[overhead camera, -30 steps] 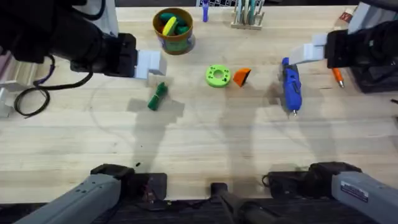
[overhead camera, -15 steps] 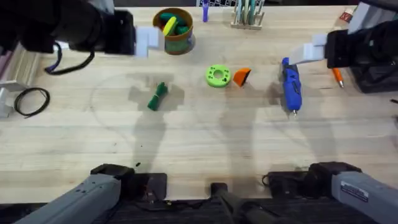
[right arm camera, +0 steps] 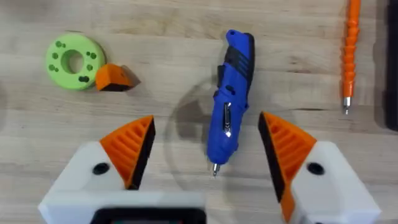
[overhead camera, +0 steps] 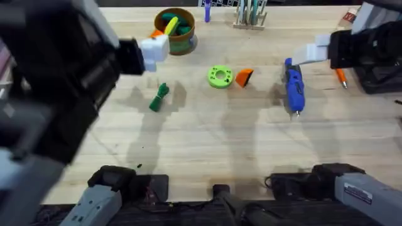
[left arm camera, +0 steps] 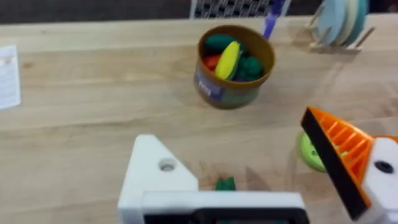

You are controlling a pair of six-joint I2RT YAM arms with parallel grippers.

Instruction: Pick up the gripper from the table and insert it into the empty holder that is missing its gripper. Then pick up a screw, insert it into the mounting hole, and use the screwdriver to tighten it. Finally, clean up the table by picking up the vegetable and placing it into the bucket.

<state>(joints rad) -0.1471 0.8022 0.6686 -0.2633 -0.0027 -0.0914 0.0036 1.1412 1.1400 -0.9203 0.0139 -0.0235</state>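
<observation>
The gripper (overhead camera: 244, 77) lies on the counter (overhead camera: 251, 144), touching the green disc (overhead camera: 220, 76). Our left tool (left arm camera: 261, 168), wide and empty, hovers near the bucket (overhead camera: 175, 30); a careless pinch could nudge that disc.

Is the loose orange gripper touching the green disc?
Touching. In the right wrist view the gripper rests against the disc with no gap showing; overhead agrees.

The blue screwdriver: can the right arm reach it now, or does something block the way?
Probably yes. In the right wrist view the screwdriver lies on the table between the open fingers of the right gripper, with nothing across it. The thin orange tool lies apart, to the side.
</observation>
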